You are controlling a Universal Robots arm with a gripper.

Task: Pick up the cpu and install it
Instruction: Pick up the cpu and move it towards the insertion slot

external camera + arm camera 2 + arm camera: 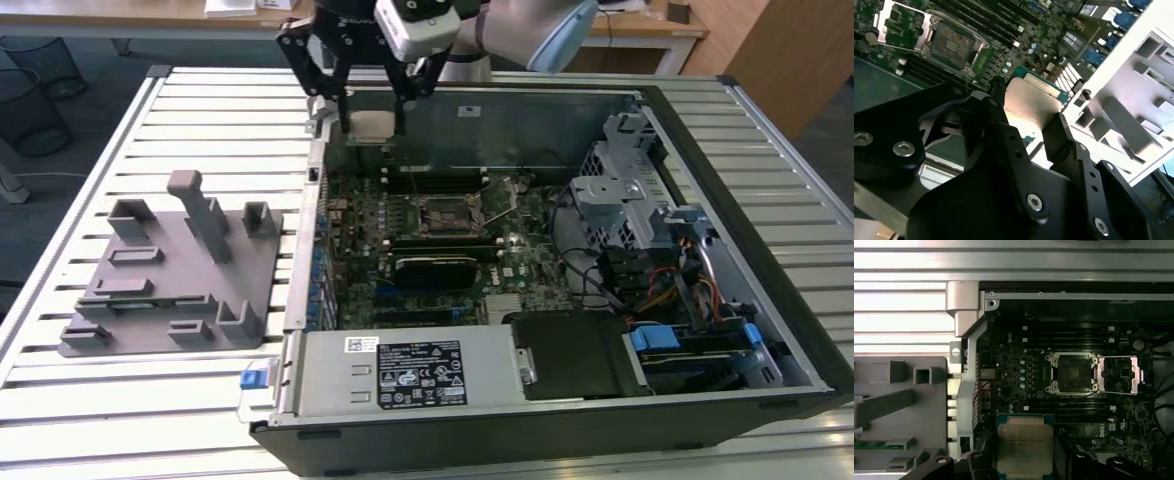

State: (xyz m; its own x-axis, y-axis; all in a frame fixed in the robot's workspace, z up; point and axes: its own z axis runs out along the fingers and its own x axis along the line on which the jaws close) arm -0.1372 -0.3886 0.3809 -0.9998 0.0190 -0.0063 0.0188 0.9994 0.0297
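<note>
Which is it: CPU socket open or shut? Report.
Open: in the first wrist view the socket lies bare, its metal frame flipped aside.

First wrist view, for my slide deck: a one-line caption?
Black gripper holds the flat square silvery-topped cpu over the open computer case, not yet at the dark metal-framed socket.

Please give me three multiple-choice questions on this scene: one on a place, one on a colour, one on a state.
1. The grey fixture tray lies: A) at the exterior view's left of the computer case; B) inside it; C) at the exterior view's right of it.
2. The cpu top is: A) red; B) pale silvery; C) blue.
3. The cpu is: A) on the tray; B) held by the gripper; C) dropped in the case.
Answers: 1A, tray stands outside the case wall; 2B, its lid shines silvery; 3B, fingers clamp its edges.
</note>
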